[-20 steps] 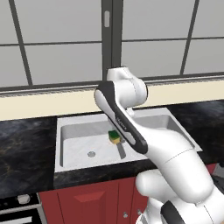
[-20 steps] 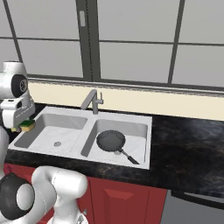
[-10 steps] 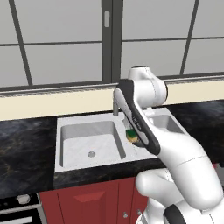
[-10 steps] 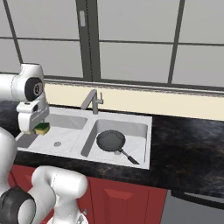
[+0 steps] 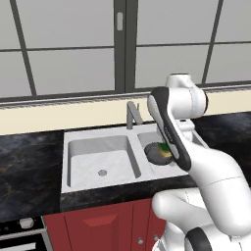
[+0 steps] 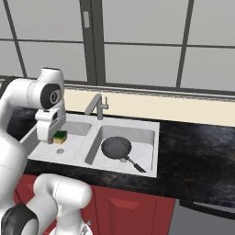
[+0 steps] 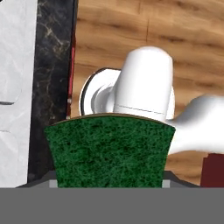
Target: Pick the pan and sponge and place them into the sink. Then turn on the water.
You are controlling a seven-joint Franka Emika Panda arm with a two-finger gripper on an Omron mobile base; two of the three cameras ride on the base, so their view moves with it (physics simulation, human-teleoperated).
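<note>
Pan [image 6: 116, 147] lying in the right basin of the sink [image 6: 151, 130], handle toward the front counter [image 6: 197, 160]. Sponge [image 6: 59, 136] hanging in front of the sink, pinched between the jaws, green face filling the hand view.

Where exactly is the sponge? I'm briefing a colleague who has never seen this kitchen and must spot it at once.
Start at the white double-basin sink set in the black counter under the window. In front of the sink hangs the robot's white arm; the sponge is pinched in the pincer at the arm's end. It is a small yellow block with a green scrubbing layer, unlike the round black pan lying in the right basin.
</note>
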